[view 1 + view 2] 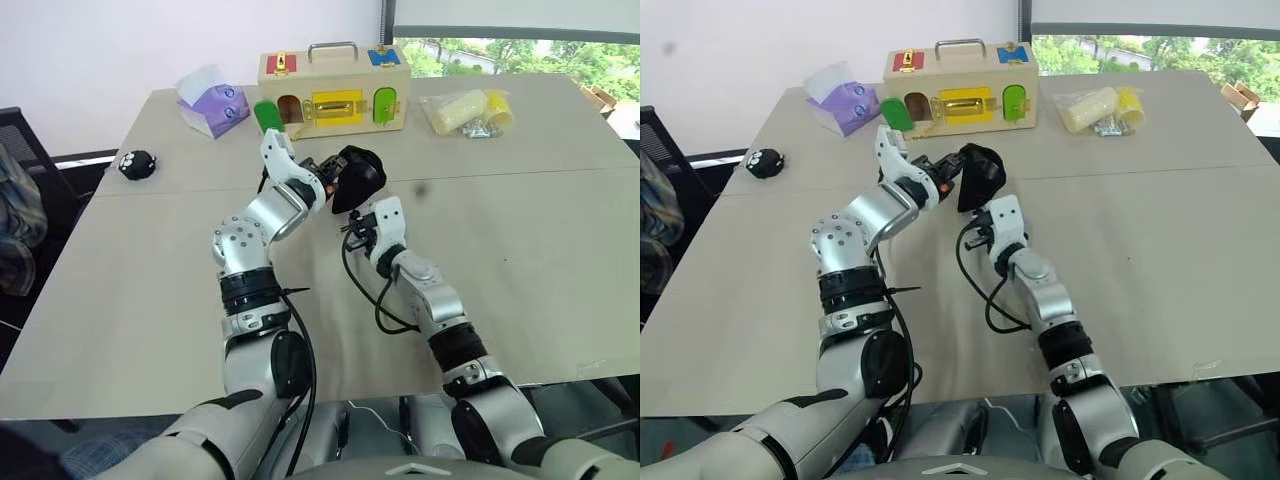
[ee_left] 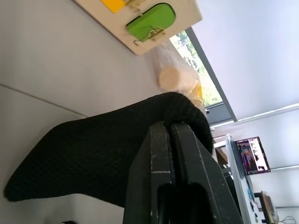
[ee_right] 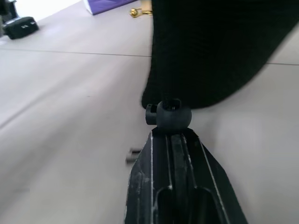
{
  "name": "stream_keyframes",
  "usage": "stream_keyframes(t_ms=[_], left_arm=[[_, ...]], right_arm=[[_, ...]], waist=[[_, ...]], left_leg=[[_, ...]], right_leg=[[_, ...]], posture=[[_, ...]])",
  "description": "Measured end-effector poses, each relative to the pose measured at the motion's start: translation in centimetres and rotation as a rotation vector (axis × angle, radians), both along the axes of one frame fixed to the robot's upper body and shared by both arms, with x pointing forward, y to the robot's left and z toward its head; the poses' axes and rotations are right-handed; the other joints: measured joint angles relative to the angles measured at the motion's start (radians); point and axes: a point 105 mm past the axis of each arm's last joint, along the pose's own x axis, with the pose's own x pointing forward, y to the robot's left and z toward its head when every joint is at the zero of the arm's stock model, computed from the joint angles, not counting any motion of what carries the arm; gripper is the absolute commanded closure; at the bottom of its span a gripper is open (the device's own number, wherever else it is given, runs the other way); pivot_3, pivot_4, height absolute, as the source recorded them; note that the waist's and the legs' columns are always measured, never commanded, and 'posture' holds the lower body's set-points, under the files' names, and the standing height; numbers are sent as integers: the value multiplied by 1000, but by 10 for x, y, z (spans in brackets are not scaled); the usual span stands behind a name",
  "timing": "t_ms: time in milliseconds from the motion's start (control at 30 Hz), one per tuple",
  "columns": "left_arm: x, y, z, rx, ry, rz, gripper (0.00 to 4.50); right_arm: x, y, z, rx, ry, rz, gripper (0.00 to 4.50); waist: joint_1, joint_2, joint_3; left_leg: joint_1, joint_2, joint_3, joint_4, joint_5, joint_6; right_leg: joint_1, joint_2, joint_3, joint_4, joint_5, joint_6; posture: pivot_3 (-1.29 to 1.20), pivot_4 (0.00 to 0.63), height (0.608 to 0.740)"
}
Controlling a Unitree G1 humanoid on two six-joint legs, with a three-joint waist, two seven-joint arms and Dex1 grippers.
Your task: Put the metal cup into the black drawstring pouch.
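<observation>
1. Nearest the head camera: right gripper (image 1: pixel 352 222), fingers pressed together, pointing forward and slightly left over the table (image 1: pixel 520 260). In the right wrist view, fingertips (image 3: pixel 171 135) closed with the round black cord toggle (image 3: pixel 172 114) sitting right at their tips; whether the cord itself is pinched cannot be told.
2. Just above and beyond: left gripper (image 1: pixel 335 172), fingers (image 2: pixel 170 140) clamped together on the upper edge of the black drawstring pouch (image 1: pixel 358 178). Pouch held lifted clear of the tabletop, hanging between the two grippers, lower end toward the right gripper.
3. Pouch fabric: black, fine mesh texture, seen bulging to either side of the closed left fingers in the left wrist view (image 2: pixel 93 154).
4. Metal cup: not made out in these frames; whether it sits inside the pouch cannot be told.
5. Farther back, centre of table: wooden latch box (image 1: pixel 333 92) with metal handle, green, yellow, red and blue panels, well apart from the grippers.
6. Left of the box: purple tissue pack (image 1: pixel 213 104) with white sheet sticking up.
7. Right of the box: clear bag (image 1: pixel 465 112) holding a pale roll and yellow items.
8. Far left of the table: small black round toy (image 1: pixel 136 163) with white marks, well apart from everything else.
9. Black cable (image 1: pixel 365 285) looping on the table beside the right forearm.
</observation>
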Motion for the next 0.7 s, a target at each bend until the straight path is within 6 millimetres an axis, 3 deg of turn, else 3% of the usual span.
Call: stream_keyframes(t_ms=[133,200,300,400,533,667,700], left_arm=[[0,2,0,2,0,5,4500],[1,7,-2,16,3,17,4500],[-1,5,-7,23,4,4,4500],[-4,-5,-12,22,-4,-29,4500],[-14,-13,-1,41,-94,-68,4500],[-31,-16,17,-34,-227,-133,3291],[-36,-16,23,-1,-283,-153,2799]], right_arm=[[11,-50,17,-241,-179,-118,4467],[16,-86,50,-373,-352,-225,4467],[16,-109,89,-446,-507,-305,4467],[13,-115,138,-491,-679,-339,4467],[7,-109,177,-492,-806,-322,4467],[2,-103,202,-494,-882,-292,4500],[0,-98,209,-485,-900,-267,4500]], waist=[[6,0,0],[5,0,0],[-2,0,0],[-2,0,0],[1,0,0],[3,-1,1],[3,-1,1]], left_leg=[[-1,-1,0,1,0,0],[-2,-1,0,2,0,0],[-1,0,0,1,0,0],[-1,0,0,1,0,0],[-1,0,1,1,0,0],[-2,0,0,1,0,0],[-2,0,0,1,0,0]], right_leg=[[0,-1,-1,0,0,0],[-1,-1,0,0,0,0],[-2,-1,2,1,0,0],[-2,0,2,1,0,0],[-2,0,2,0,0,0],[-2,-1,2,0,0,0],[-2,-1,1,-1,0,0]], posture=[[0,150,710],[0,150,710],[0,150,710],[0,150,710],[0,150,710],[0,150,710],[0,150,710]])
